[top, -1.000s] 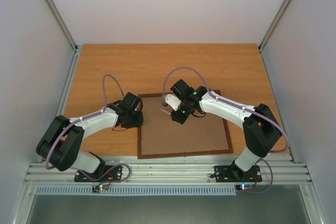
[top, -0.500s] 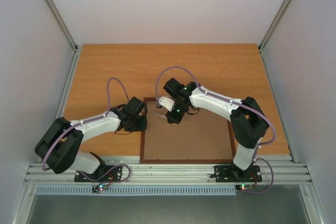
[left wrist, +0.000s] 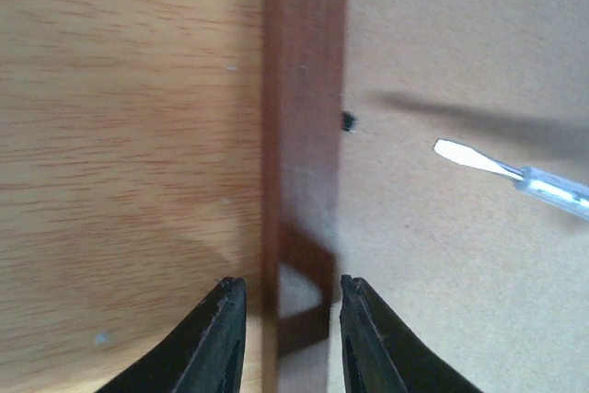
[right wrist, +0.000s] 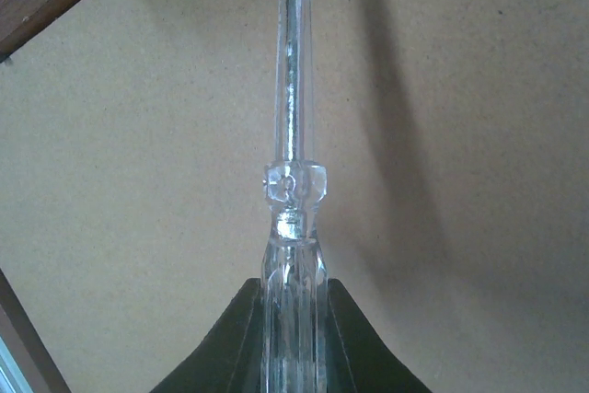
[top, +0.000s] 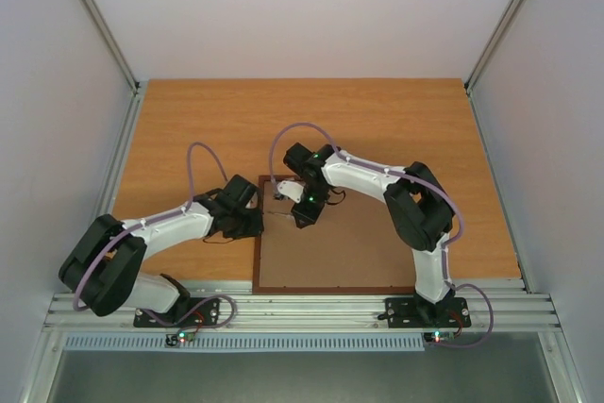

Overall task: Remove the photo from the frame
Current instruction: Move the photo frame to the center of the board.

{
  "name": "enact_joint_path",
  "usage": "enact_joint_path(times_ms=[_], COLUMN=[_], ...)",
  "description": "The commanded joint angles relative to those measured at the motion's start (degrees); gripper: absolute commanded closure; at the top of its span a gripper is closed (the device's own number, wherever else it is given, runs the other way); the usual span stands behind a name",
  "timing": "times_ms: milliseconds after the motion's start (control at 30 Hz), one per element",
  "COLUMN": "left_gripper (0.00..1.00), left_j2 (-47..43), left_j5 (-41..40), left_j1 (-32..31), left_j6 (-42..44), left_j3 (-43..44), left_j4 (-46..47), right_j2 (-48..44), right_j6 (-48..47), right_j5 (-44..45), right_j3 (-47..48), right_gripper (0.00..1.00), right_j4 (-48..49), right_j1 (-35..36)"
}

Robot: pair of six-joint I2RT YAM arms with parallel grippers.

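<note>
I see the frame (top: 349, 254) lying back-up on the table (top: 189, 120), thin reddish-brown wood around brown board. The left wrist view shows my left tool (left wrist: 290, 306) narrowly parted astride its edge. The right wrist view shows my right tool (right wrist: 293, 324) clamping a clear screwdriver (right wrist: 293, 181).

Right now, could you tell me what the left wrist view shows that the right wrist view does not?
Only the left wrist view shows the left gripper straddling the frame rail, bare table, a small dark tab and the screwdriver blade tip. Only the right wrist view shows the right gripper clamping the clear handle. Both show the hardboard back, the frame and the screwdriver.
</note>
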Motion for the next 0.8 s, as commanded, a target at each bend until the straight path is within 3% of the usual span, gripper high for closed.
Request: enact_joint_path(times_ms=[0, 400, 767], left_gripper=[0.71, 0.83, 0.87], left_j2=[-1.63, 0.48, 0.57], left_j5=[1.82, 5.28, 6.12], left_j1=[2.46, 3.92, 3.96], left_j6=[0.10, 1.18, 1.39], left_j3=[-1.90, -2.52, -3.06], left_j4=[1.48, 3.08, 3.54], right_j2=[2.68, 7.28, 9.84], right_j6=[-1.71, -2.24, -1.71], right_j5=[-2.35, -3.26, -3.24], right_j3=[3.43, 6.42, 8.65], right_gripper=[0.99, 0.99, 0.99], right_j4=[-2.54, -3.81, -4.15], right_j1=[0.33, 0.14, -0.45])
